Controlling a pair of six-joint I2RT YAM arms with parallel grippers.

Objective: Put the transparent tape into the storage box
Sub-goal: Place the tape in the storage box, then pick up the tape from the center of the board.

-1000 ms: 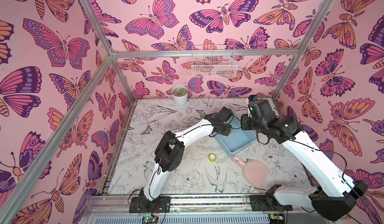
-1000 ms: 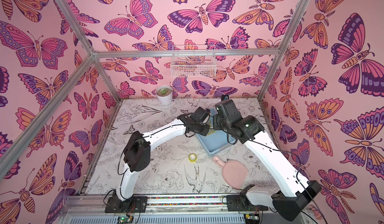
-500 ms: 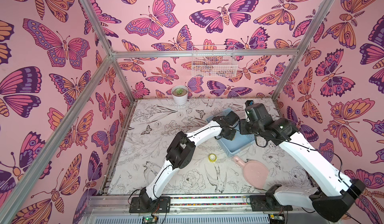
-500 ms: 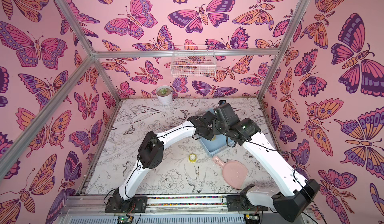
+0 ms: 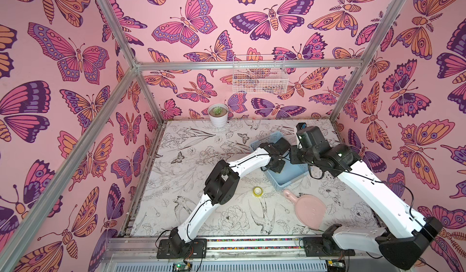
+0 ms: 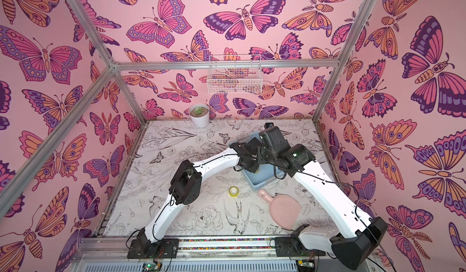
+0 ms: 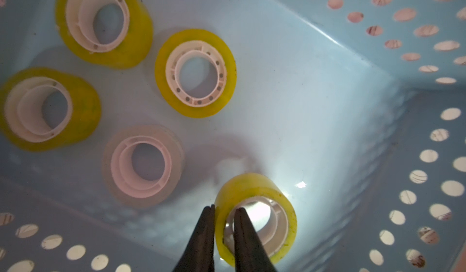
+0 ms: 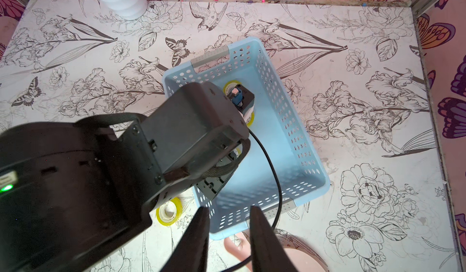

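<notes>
In the left wrist view my left gripper (image 7: 224,209) is down inside the light blue storage box (image 7: 327,81). It is shut on the wall of a yellowish transparent tape roll (image 7: 254,187), one finger outside and one inside the core. On the box floor lie three yellow rolls (image 7: 196,72) and a clear roll (image 7: 142,166). Another tape roll (image 5: 257,191) (image 6: 233,191) (image 8: 169,211) lies on the table in front of the box (image 5: 290,178) (image 6: 262,180). My right gripper (image 8: 229,222) hovers open and empty above the box's near end (image 8: 290,132).
A pink scoop (image 5: 307,210) (image 6: 285,211) lies just in front of the box, under my right gripper. A white pot with a succulent (image 5: 218,114) stands at the back edge. A white wire basket (image 5: 259,77) hangs on the back wall. Both arms crowd over the box.
My left arm has stretched forward and gone down into the box with the roll. The right arm has barely moved, and still sits over the box's near end.
</notes>
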